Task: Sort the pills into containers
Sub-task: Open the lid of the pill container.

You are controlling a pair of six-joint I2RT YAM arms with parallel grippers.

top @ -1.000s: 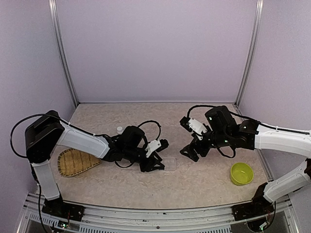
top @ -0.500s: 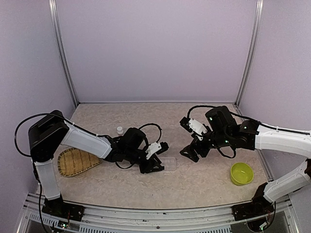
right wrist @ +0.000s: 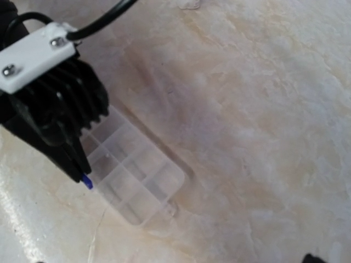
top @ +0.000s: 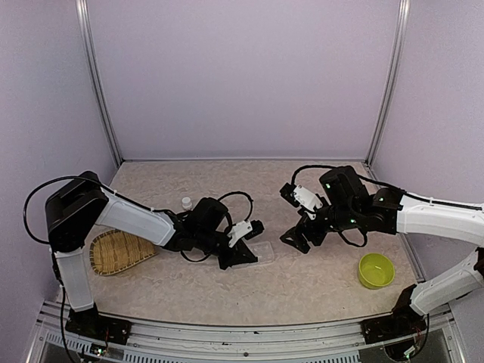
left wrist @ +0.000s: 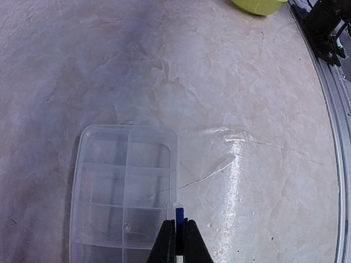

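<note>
Left gripper is pressed together, with no pill seen in it. Its fingertips sit right at the long side rim of the clear compartment box, which lies flat on the table. Right gripper is spread, holds nothing and hangs to the right of the box. The lime-green bowl is farther right of the box, and the woven tray is well left of it.

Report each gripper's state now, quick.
Left gripper: closed at the clear box's rim, no pill seen in it.
Right gripper: open, nothing seen in it.
</note>
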